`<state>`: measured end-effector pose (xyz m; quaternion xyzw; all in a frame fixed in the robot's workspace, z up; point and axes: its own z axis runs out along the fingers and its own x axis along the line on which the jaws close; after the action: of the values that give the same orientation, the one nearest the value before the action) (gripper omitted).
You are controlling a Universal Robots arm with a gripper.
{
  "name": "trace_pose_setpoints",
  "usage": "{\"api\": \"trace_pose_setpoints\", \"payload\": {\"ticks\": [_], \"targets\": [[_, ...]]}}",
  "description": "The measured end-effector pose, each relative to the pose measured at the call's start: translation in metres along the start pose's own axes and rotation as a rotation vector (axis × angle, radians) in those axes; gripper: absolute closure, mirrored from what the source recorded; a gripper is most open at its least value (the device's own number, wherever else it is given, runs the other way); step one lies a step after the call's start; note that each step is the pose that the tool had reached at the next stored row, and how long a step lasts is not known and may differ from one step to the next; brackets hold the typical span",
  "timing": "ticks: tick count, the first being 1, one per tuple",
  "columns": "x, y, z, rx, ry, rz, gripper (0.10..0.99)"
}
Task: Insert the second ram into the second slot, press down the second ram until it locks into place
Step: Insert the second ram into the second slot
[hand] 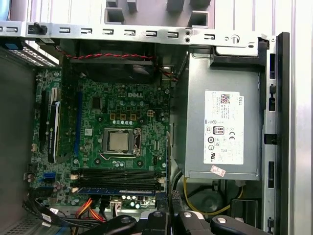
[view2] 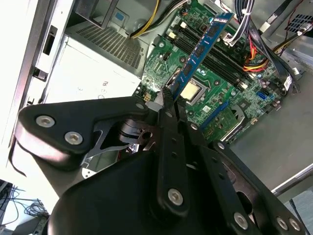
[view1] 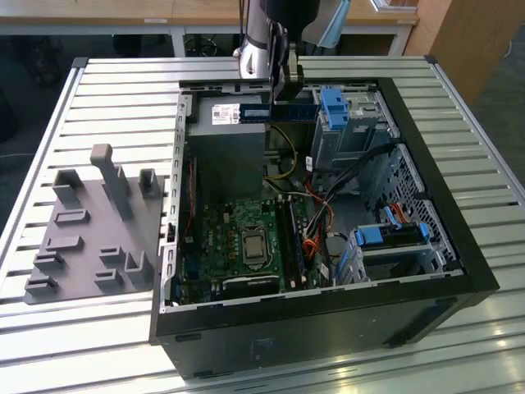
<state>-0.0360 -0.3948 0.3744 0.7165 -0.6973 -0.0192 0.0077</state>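
gripper (view1: 283, 95) is pinched shut on one end of the second ram (view1: 289, 112); stick's held in the air over the far end of the open pc case (view1: 287, 349), well clear of the motherboard (view1: 246, 238)

Second ram (view2: 204, 44): in second wrist view, part past gripper (view2: 168, 98) fingers hidden behind gripper body. In exterior view, middle stretch covered by finger. Gripper body also blocks one corner of motherboard (view2: 217, 105) and part of power supply (view2: 93, 83) beside motherboard. Arm (view1: 275, 25) above motherboard: cut off by picture's edge. Memory slots (view1: 289, 238) on motherboard: too small in exterior view to tell which are filled. Computer case (view1: 328, 336) wall hides motherboard's near edge.
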Motion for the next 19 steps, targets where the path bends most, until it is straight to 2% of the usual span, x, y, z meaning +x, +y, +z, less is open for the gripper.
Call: {"api": "trace_pose_setpoints", "payload": {"ticks": [19], "targets": [[0.0002, 0.0047, 0.0002, 0.0, -0.0001, 0.0, 0.949]]}}
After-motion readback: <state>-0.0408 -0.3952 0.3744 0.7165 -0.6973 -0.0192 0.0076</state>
